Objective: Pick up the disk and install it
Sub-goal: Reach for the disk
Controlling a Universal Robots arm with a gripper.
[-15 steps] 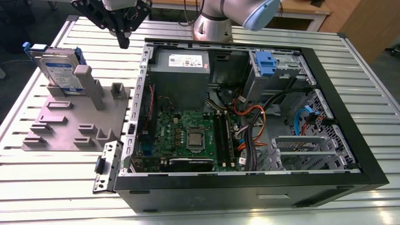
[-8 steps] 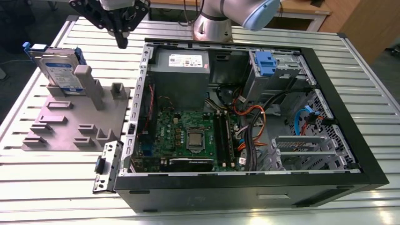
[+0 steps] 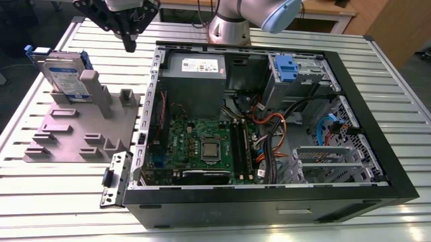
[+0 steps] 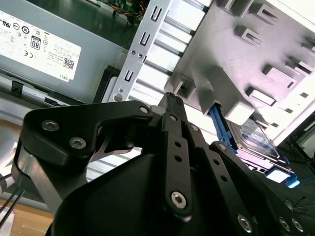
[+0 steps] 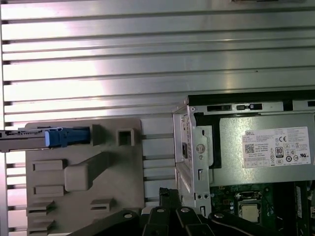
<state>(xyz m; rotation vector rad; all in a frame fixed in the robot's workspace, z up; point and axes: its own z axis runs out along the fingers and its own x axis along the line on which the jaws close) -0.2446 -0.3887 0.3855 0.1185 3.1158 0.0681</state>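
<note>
Silver metal in a blue frame, the disk (image 3: 65, 75) stands on edge in a slot of the grey holder (image 3: 74, 136), at the exterior view's left. Just to its right and higher, the gripper (image 3: 129, 46) hangs with its jaws closed together on nothing. The pickup looks to be the step in hand, with no grasp made yet. A grasp calls for opened jaws lined up over the disk's top edge. Further right lies the open computer case (image 3: 269, 201) with its drive bay (image 3: 313, 75).
</note>
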